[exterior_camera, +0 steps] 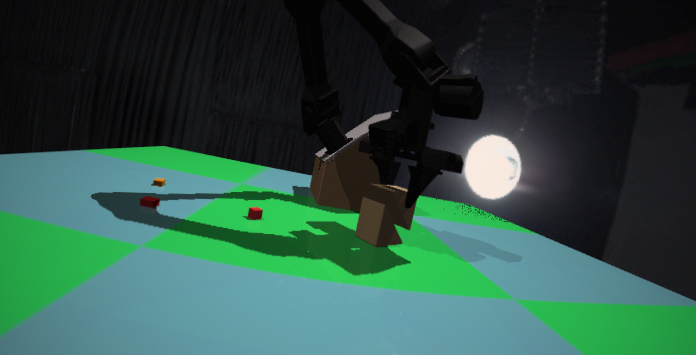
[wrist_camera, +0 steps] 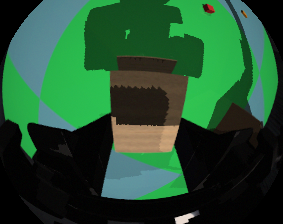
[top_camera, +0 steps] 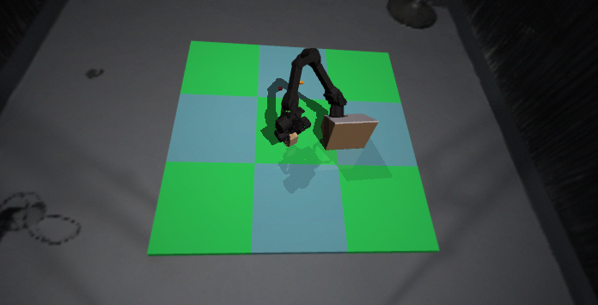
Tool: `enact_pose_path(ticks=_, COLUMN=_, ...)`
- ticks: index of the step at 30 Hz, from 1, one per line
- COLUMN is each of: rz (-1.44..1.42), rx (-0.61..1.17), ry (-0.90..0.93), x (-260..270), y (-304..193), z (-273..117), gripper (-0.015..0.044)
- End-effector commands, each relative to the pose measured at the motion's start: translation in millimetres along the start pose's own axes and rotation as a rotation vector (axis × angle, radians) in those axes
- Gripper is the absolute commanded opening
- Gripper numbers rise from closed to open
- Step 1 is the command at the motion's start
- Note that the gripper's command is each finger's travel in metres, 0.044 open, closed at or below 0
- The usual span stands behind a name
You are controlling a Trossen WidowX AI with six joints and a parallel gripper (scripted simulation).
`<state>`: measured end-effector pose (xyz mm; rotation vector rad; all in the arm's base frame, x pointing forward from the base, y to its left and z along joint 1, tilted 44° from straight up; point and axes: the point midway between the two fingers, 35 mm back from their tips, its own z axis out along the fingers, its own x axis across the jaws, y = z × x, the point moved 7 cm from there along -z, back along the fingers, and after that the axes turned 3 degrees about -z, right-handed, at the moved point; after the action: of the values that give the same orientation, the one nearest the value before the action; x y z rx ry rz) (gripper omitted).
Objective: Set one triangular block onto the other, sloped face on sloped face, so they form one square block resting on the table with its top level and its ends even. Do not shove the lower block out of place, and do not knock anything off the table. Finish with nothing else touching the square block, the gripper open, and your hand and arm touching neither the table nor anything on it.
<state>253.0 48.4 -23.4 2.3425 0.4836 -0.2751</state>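
Reading the exterior view left to right: you've got an orange block (top_camera: 302,82) (exterior_camera: 159,182) (wrist_camera: 244,14) and a dark red block (top_camera: 280,88) (exterior_camera: 149,202) at far left, the red one in the arm's shadow. Red cube (exterior_camera: 255,213) (wrist_camera: 208,8) sits apart, nearer the middle. Next, a wood-sided box (top_camera: 350,136) (exterior_camera: 340,183) (wrist_camera: 239,120) under your arm's (top_camera: 294,76) (exterior_camera: 310,38) base, behind the work.

Lower triangular block (exterior_camera: 371,220) (wrist_camera: 147,65) stands on the table (top_camera: 210,209) (exterior_camera: 250,313) (wrist_camera: 22,30), just left of and below your gripper (top_camera: 289,135) (exterior_camera: 397,190) (wrist_camera: 142,116). In the wrist view it peeks out past the held block's far edge, roughly lined up with it.

Your fingers are clamped on the upper triangular block (top_camera: 294,138) (exterior_camera: 406,213) (wrist_camera: 149,107), one finger on each side. It hangs off the table, its low corner beside the lower block's slope; can't tell if the two blocks touch. They don't form a square yet: outlines offset, wedge-shaped notch between them. A bright round light (exterior_camera: 492,167) glows at right.
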Motion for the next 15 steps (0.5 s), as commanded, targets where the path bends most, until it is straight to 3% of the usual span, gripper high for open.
enact_pose_path(ticks=1, rz=-0.004, rx=0.000, ry=0.001, x=0.5, y=-0.2, z=0.1, gripper=0.0000)
enact_pose_path(ticks=15, rz=-0.007, rx=0.000, ry=0.001, x=0.9, y=0.6, z=2.1, gripper=0.0000)
